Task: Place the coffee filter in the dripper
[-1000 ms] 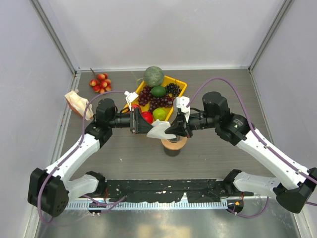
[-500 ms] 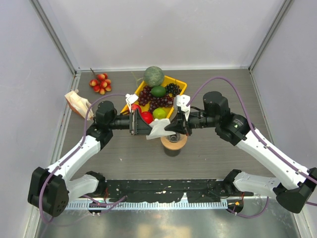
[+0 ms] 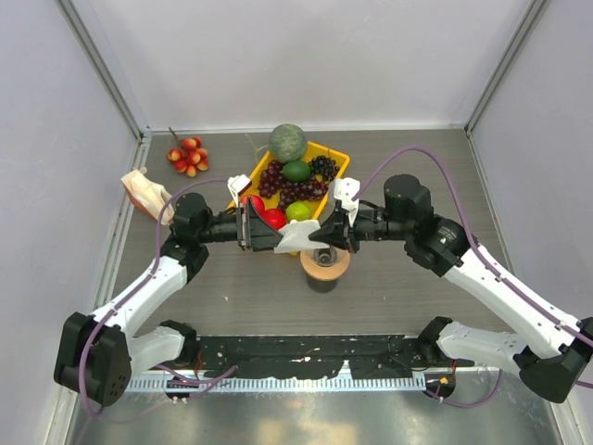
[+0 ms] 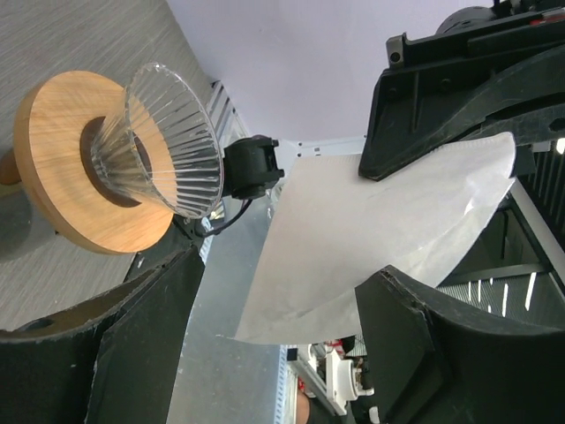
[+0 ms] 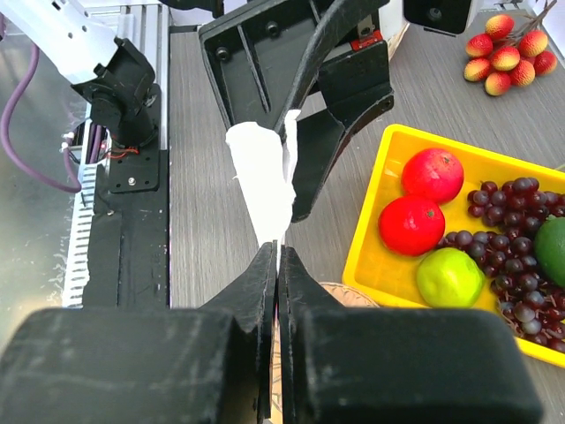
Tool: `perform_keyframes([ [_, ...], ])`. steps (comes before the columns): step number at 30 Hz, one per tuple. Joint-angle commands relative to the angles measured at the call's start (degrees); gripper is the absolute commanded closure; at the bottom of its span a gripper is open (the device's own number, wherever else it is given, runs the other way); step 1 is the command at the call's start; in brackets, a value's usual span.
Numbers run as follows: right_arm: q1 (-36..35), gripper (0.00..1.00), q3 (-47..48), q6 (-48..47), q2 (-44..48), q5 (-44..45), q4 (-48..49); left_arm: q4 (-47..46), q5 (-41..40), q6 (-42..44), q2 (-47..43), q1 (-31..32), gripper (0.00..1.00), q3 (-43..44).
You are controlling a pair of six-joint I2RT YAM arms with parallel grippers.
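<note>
Since a second ago your left gripper (image 3: 271,234) has barely moved, and its jaws have spread wider. The coffee filter (image 3: 295,236) now hangs in the air over the middle of the worktop. One edge is pinched in the right gripper (image 5: 276,254), whose jaws are pressed tight together on the paper. The filter's free end reaches in between your left jaws, which stand wide apart and grip nothing. You cannot tell whether the paper brushes one of them. The dripper (image 4: 159,141) sits upright with its narrow end down in the hole of a wooden ring (image 3: 326,269), just toward the near edge from the filter and lower down. It holds nothing. Toward the far edge lies a yellow tray (image 3: 335,159) of fruit.
</note>
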State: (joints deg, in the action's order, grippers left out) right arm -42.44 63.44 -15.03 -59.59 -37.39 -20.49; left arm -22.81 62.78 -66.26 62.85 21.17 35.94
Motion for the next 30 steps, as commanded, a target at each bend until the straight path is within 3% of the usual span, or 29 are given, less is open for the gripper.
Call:
perform_keyframes([
  [1, -0.4, 0.95, -1.1, 1.9, 0.4, 2.1, 6.0, -8.3, -0.7, -5.9, 0.2, -0.4, 0.24, -0.4],
  [8, -0.4, 0.95, -1.4, 2.3, -0.4, 3.0, 8.6, -10.0, -1.1, -8.4, 1.0, -0.7, 0.36, -0.9],
  [14, -0.4, 0.93, -1.2, 0.2, -0.7, 0.8, 6.3, -10.0, -0.9, -7.8, 0.5, -0.8, 0.64, -0.9],
  [17, -0.4, 0.73, -0.1, -1.8, -0.4, 0.1, 2.7, -7.0, -0.8, -4.5, -0.5, -0.8, 0.82, -0.4],
  [20, -0.4, 0.62, 1.8, -4.0, 0.0, -0.7, -2.5, -2.2, -0.3, 0.8, -1.6, -0.8, 1.0, 0.6],
  [23, -0.2, 0.5, 4.0, -5.0, -0.3, -1.3, -6.7, 2.6, 0.9, 6.7, -2.1, -0.7, 1.0, 2.3],
  [30, 0.4, 0.52, 7.1, -4.1, -1.4, -6.2, -8.9, 19.1, 0.8, 24.3, -4.0, 2.5, 1.0, 8.5],
])
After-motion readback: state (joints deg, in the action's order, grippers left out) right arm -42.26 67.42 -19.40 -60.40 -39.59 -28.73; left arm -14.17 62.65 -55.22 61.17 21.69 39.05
